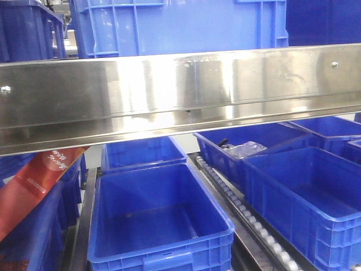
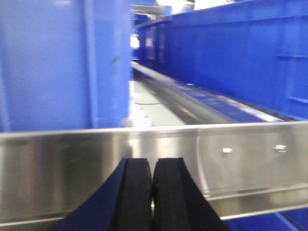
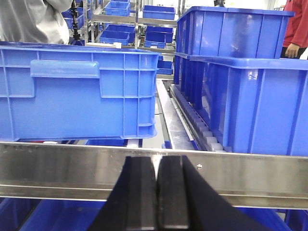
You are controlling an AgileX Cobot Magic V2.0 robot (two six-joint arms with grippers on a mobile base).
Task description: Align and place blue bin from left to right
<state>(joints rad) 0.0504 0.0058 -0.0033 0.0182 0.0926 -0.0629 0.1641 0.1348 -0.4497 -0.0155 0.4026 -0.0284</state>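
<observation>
Blue bins fill a roller rack. In the front view a large bin (image 1: 169,34) stands on the upper level behind a steel rail (image 1: 180,96). Below it an empty bin (image 1: 158,226) sits in the left lane and another (image 1: 316,203) in the right lane. Neither gripper shows in the front view. My left gripper (image 2: 153,166) is shut and holds nothing, close in front of the steel rail (image 2: 72,168), with a blue bin wall (image 2: 57,62) just beyond. My right gripper (image 3: 157,163) is also shut and empty, facing the rail (image 3: 57,168), with one bin (image 3: 77,91) behind it at left and stacked bins (image 3: 240,96) at right.
A roller track (image 1: 248,220) runs between the lower lanes. A bin at the back right holds clear plastic bags (image 1: 248,149). A red sleeve (image 1: 34,186) shows at the lower left. People stand in the background: one in grey (image 3: 33,19), one in red (image 3: 296,24).
</observation>
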